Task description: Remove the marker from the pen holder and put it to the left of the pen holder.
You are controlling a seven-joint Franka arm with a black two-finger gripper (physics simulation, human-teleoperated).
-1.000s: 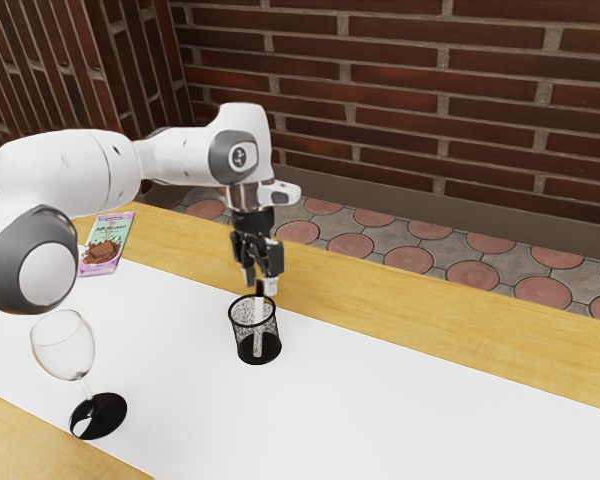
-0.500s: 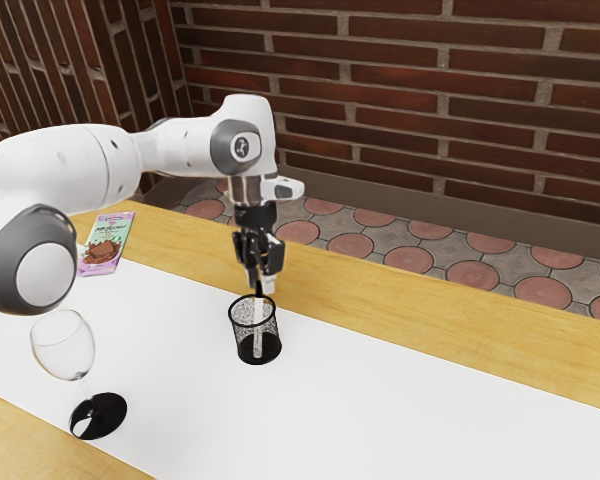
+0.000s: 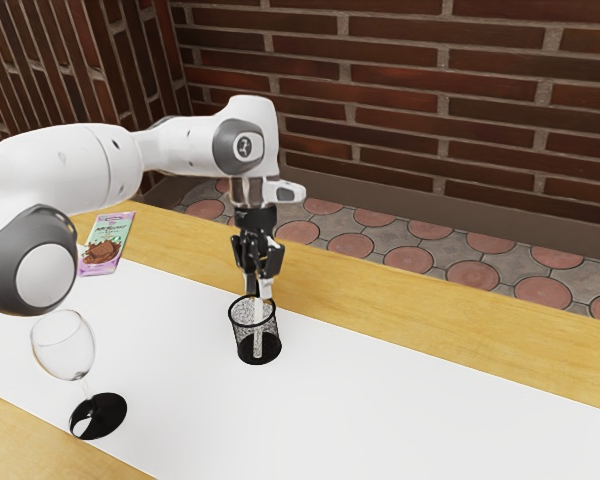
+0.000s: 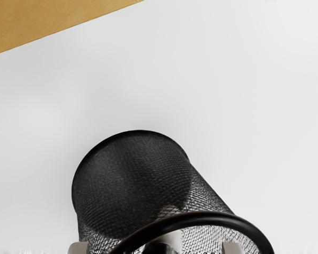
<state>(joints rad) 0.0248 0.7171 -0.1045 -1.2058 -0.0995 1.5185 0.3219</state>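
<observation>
Right over the mouth of the pen holder [image 3: 242, 336], here's the claw [image 3: 259, 290], pointing down, released, its two fingers apart with the top of the marker [image 3: 258, 336] between them! And the marker? Upright or nearly so inside the holder, pale body visible through the mesh, dark upper end poking up toward the hand. In the wrist view a fingertip shows on either side of that dark end, with daylight on both flanks, so no grip here.

So we're at the lining-up stage, the reach for the grasp, and it looks close. What does the next move call for? Perhaps a touch lower if more purchase is needed, then squeeze, then a straight lift until the bottom end clears the rim. Careful there: pull at a slant and the marker could snag the rim and drag or tip that light-looking holder along the white runner [image 3: 380, 400]. Only after that comes the carry to the holder's left and a gentle set-down. Over toward the exterior view's left, the wine glass [image 3: 64, 346] and the chocolate bar [image 3: 105, 246] sit well apart from the action.
</observation>
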